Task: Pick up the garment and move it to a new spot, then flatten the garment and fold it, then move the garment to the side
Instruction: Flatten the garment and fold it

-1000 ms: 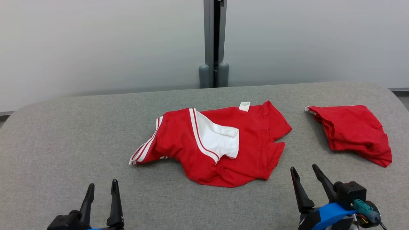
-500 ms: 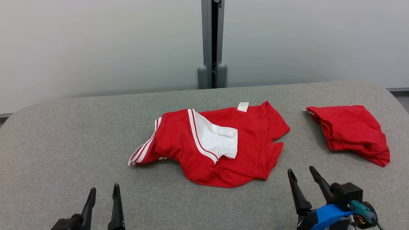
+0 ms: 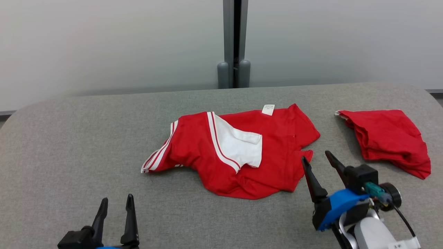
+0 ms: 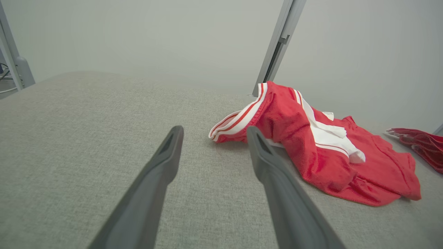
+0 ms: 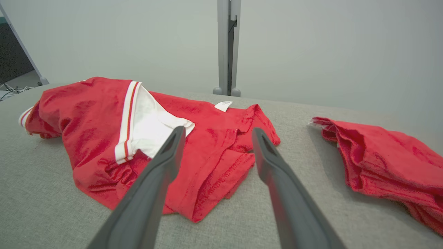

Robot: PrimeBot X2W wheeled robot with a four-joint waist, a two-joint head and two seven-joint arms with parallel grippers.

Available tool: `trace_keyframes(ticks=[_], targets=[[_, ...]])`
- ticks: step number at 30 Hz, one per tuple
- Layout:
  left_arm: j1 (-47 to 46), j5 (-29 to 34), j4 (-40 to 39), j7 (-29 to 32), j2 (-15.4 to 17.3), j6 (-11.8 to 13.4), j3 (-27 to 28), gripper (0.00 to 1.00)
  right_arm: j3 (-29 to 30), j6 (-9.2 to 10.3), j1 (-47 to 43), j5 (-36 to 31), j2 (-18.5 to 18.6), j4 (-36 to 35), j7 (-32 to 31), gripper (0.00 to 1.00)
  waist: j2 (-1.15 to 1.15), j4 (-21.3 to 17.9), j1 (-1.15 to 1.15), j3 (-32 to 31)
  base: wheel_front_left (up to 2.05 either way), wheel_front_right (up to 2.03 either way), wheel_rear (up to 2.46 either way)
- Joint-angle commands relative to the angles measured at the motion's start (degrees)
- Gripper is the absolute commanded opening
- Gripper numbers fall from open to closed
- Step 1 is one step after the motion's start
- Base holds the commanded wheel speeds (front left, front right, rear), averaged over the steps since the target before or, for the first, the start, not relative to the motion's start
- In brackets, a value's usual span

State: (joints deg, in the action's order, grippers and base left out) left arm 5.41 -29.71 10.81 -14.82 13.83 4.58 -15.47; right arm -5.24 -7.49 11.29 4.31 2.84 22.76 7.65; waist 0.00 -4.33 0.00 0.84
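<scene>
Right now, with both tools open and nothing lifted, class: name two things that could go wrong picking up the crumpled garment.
The crumpled garment lies in overlapping layers near the right tool; a pinch there might catch only one layer. The second red garment lies close on the right; a wide swing might drag it.

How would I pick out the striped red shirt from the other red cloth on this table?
Start at the grey padded table, below the upright grey post. The shirt lies crumpled in the middle. Unlike the red folded bundle to its right, it shows white stripes, a white panel and a small white label.
</scene>
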Motion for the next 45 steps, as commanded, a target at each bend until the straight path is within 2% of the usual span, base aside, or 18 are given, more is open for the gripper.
trace_keyframes(ticks=[1, 4, 7, 10, 12, 15, 19, 25, 26, 27, 29, 33, 38, 41, 42, 43, 44, 45], targets=[[-1.86, 0.6, -0.47, -0.06, -0.06, 0.25, -0.19, 1.0, -0.41, -0.01, 3.65, -1.24, 0.09, 1.39, -1.57, 1.0, 0.0, 1.53, 0.0, 1.93, 0.0, 0.0, 0.0], [-2.82, 0.95, -0.64, -0.04, -0.24, 0.01, -0.7, 1.0, -0.48, -0.01, 7.56, -2.06, 0.1, 3.32, -2.97, 1.0, 0.0, 3.03, 0.0, 3.66, 0.0, 0.0, 0.0], [-4.99, 2.02, -0.62, 0.08, -0.57, -0.38, -1.95, 1.0, 0.26, -0.01, 12.86, -4.4, 0.1, 7.7, -5.46, 1.0, 0.0, 6.24, 0.0, 6.59, 0.0, 0.0, 0.0], [-7.44, 2.46, -0.14, 0.09, -1.02, -0.95, -2.78, 1.0, 2.15, -0.01, 19.15, -7.26, 0.1, 14.48, -7.65, 1.0, 0.0, 10.65, 0.0, 9.98, 0.0, 0.0, 0.0], [-7.89, 2.53, 0.01, 0.05, -1.19, -1.02, -2.89, 1.0, 2.9, 0.0, 20.51, -8.02, 0.13, 16.28, -8.0, 1.0, 0.0, 11.6, 0.0, 10.74, 0.0, 0.0, 0.0], [-9.44, 2.93, 0.85, -0.11, -1.57, -1.32, -2.99, 1.0, 4.52, 0.0, 24.61, -9.52, 0.52, 23.68, -9.82, 1.0, 0.0, 14.48, 0.0, 12.96, 0.0, 0.0, 0.0], [-10.3, 3.18, 1.46, -0.26, -2.2, -1.56, -3.0, 1.0, 6.34, 0.0, 27.52, -10.94, 1.19, 28.83, -8.79, 1.0, 0.0, 16.03, 0.0, 13.99, 0.0, 0.0, 0.0], [-10.6, 3.64, 2.06, -0.36, -2.63, -1.92, -2.78, 1.0, 9.13, 0.0, 29.86, -11.86, 1.04, 33.16, -6.59, 1.0, 0.0, 16.23, 0.0, 14.21, 0.0, 0.0, 0.0], [-10.68, 3.69, 2.22, -0.38, -2.7, -1.98, -2.78, 1.0, 9.47, 0.0, 30.27, -11.91, 0.96, 33.84, -6.01, 0.82, 0.0, 16.2, 0.0, 14.22, 0.0, 0.0, 0.0], [-10.75, 3.79, 2.32, -0.4, -2.77, -1.99, -2.78, 1.0, 9.79, 0.0, 30.82, -12.18, 0.95, 34.38, -5.1, 0.48, 0.0, 16.15, 0.0, 14.23, 0.0, 0.0, 0.0], [-10.8, 3.98, 2.53, -0.39, -2.86, -2.1, -2.7, 1.0, 10.31, 0.0, 31.67, -12.78, 0.99, 35.21, -3.58, 0.38, 0.0, 15.97, 0.0, 14.3, 0.0, 0.0, 0.0], [-11.27, 4.4, 2.65, -0.41, -2.89, -2.43, -2.82, 1.0, 11.64, 0.0, 33.62, -12.91, 0.78, 37.98, -2.42, 0.33, 0.0, 15.71, 0.0, 14.7, 0.0, 0.0, 0.0], [-11.84, 4.69, 2.85, -0.42, -2.75, -3.0, -3.05, 1.0, 14.1, 0.0, 35.52, -13.34, 1.93, 41.61, -2.72, 0.33, 0.0, 16.07, 0.0, 15.45, 0.0, 0.0, 0.0], [-11.96, 4.6, 2.98, -0.43, -2.52, -3.12, -2.88, 1.0, 15.4, 0.0, 36.1, -13.69, 2.39, 43.36, -2.45, 0.19, 0.0, 16.27, 0.0, 15.67, 0.0, 0.0, 0.0], [-11.95, 4.61, 3.03, -0.43, -2.45, -3.12, -2.8, 1.0, 16.02, 0.0, 36.32, -13.89, 2.66, 43.65, -2.01, 0.18, 0.0, 16.29, 0.0, 15.71, 0.0, 0.0, 0.0], [-11.94, 4.62, 3.07, -0.43, -2.4, -3.07, -2.75, 1.0, 16.61, 0.0, 36.58, -14.1, 2.92, 43.76, -1.54, 0.19, 0.0, 16.29, 0.0, 15.74, 0.0, 0.0, 0.0], [-11.97, 4.61, 3.1, -0.43, -2.39, -3.07, -2.7, 1.0, 17.11, 0.0, 36.82, -14.28, 3.01, 43.9, -1.22, 0.27, 0.0, 16.31, 0.0, 15.78, 0.0, 0.0, 0.0], [-12.02, 4.63, 3.11, -0.44, -2.38, -3.09, -2.66, 1.0, 17.57, 0.0, 37.06, -14.61, 3.0, 44.13, -1.0, 0.31, 0.0, 16.35, 0.0, 15.81, 0.0, 0.0, 0.0]])
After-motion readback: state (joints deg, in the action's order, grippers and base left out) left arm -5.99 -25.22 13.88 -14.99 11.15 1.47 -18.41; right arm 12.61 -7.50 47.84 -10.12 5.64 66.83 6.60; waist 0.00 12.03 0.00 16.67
